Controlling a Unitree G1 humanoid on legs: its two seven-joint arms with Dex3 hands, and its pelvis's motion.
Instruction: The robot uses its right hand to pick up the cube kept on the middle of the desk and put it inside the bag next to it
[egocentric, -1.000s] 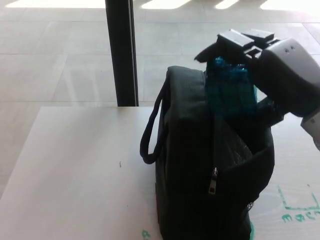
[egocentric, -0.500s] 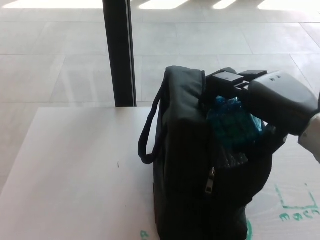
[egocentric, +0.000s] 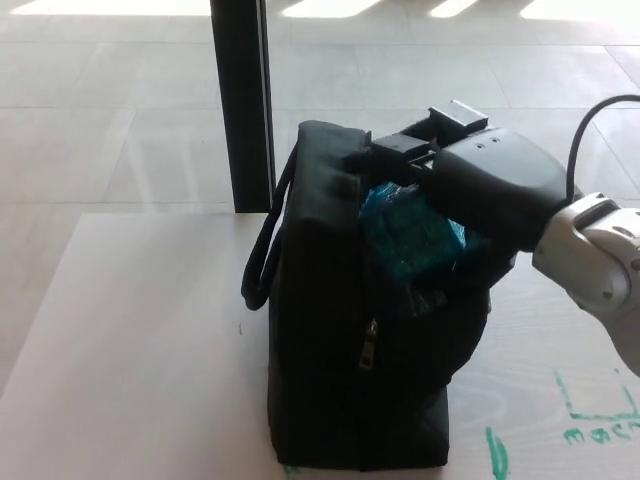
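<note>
A black bag (egocentric: 340, 380) stands upright on the white desk (egocentric: 130, 340), its top open and its strap hanging at the left. My right hand (egocentric: 470, 185) is over the bag's opening, open, having let go of a teal-blue cube (egocentric: 408, 238). The cube sits in the mouth of the bag, partly below its rim, with the hand's fingers reaching over the far rim. A zipper pull (egocentric: 369, 345) hangs on the bag's front. My left hand does not show.
A black pillar (egocentric: 240, 100) rises behind the desk at the back left. Green marker lines (egocentric: 590, 420) mark the desk at the right. Beyond the desk's far edge lies a tiled floor (egocentric: 100, 120).
My right hand has come down and leftward with the cube, from above the bag into its opening. The bag has shifted left on the desk and leans less.
</note>
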